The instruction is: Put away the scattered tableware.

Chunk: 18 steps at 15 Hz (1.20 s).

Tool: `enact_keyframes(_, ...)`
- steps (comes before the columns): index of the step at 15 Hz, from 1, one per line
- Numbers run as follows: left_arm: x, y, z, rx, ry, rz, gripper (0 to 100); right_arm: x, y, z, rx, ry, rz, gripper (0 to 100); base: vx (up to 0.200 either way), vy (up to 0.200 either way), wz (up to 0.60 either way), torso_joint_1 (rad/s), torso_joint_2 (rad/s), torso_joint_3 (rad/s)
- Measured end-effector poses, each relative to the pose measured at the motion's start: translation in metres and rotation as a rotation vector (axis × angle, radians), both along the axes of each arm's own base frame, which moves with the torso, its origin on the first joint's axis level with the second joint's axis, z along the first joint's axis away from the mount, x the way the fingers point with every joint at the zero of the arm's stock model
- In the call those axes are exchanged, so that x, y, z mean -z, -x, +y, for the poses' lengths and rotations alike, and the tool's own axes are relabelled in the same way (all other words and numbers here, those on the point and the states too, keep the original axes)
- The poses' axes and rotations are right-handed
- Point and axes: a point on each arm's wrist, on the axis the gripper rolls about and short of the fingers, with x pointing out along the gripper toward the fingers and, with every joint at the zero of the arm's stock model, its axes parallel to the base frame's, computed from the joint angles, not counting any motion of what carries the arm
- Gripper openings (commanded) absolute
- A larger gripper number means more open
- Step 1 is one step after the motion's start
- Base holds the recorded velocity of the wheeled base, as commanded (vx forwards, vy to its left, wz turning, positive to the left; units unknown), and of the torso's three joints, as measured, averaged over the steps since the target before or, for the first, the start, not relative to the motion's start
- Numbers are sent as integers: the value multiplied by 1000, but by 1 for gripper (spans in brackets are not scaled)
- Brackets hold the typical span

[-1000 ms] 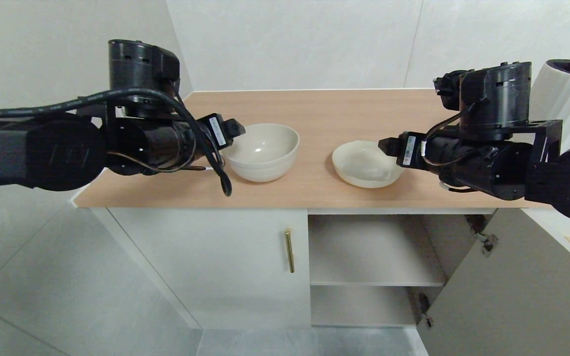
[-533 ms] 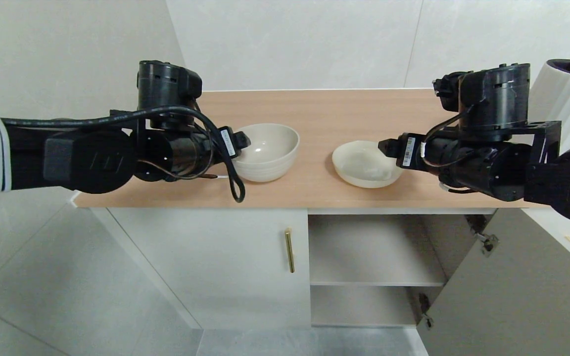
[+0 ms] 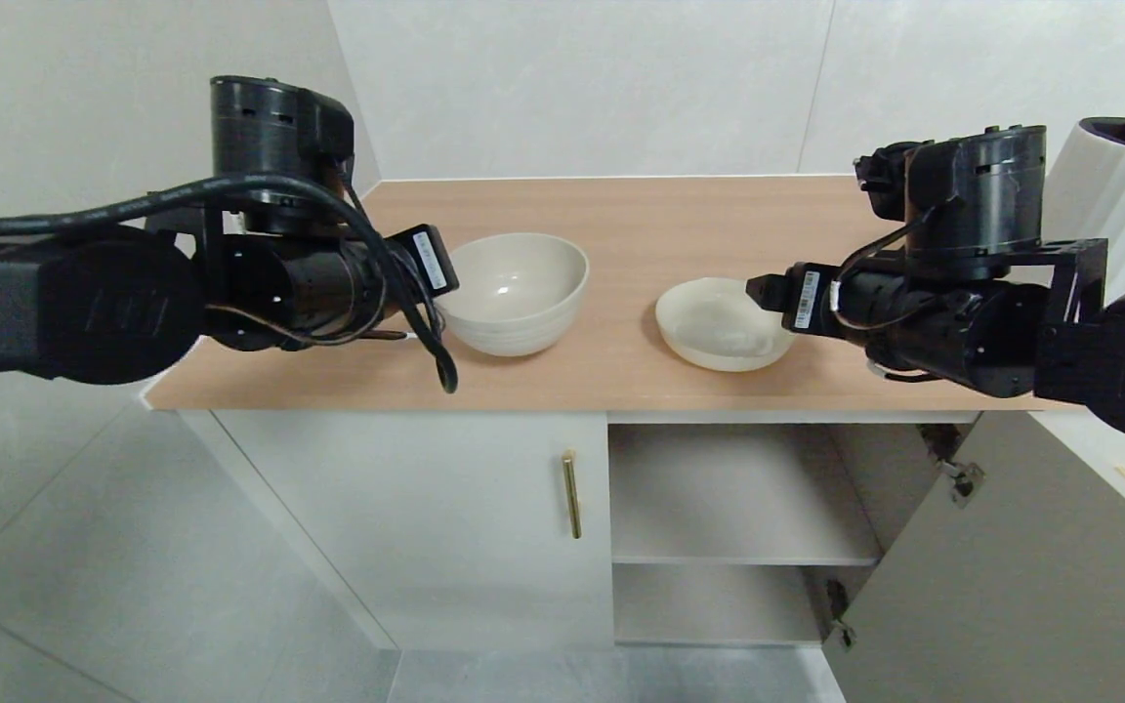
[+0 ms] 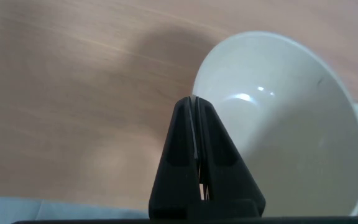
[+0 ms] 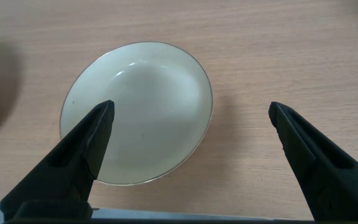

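Note:
A deep cream bowl (image 3: pixel 514 293) stands on the wooden countertop (image 3: pixel 641 210), left of centre. My left gripper (image 3: pixel 445 266) is shut on its left rim, and the bowl looks slightly raised on that side. In the left wrist view the closed fingers (image 4: pixel 194 102) pinch the bowl (image 4: pixel 278 143) at its edge. A shallow cream dish (image 3: pixel 724 322) lies to the right. My right gripper (image 3: pixel 758 286) hangs open just above its right rim. In the right wrist view the dish (image 5: pixel 138 118) lies below the spread gripper (image 5: pixel 190 107), untouched.
Below the counter the right cabinet compartment (image 3: pixel 738 488) is open with two bare shelves, its door (image 3: pixel 1012 566) swung out to the right. The left door with a gold handle (image 3: pixel 570 493) is closed. A white ribbed vase (image 3: pixel 1119 186) stands at the counter's right end.
My left gripper went forward onto the deep bowl's rim, then drew back and up and closed, shifting the bowl slightly left and raising it. The right arm and dish stayed still.

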Motion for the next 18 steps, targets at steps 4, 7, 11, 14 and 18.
enact_keyframes(4,-9,12,4,9,13,-19,0,0,0,0,0,0,0,100,0,0,0,0,0,0)
enact_keyframes(7,-10,19,6,46,24,-16,0,4,-4,2,2,8,10,100,0,0,0,0,0,0)
enact_keyframes(11,-15,39,12,193,69,-5,0,12,-21,5,82,38,21,100,0,0,0,0,0,0)
enact_keyframes(14,-20,49,16,222,85,-30,0,24,-36,5,119,58,43,100,0,0,0,0,0,0)
enact_keyframes(18,-22,53,18,225,89,-53,0,32,-46,4,134,68,59,0,0,0,0,0,0,0)
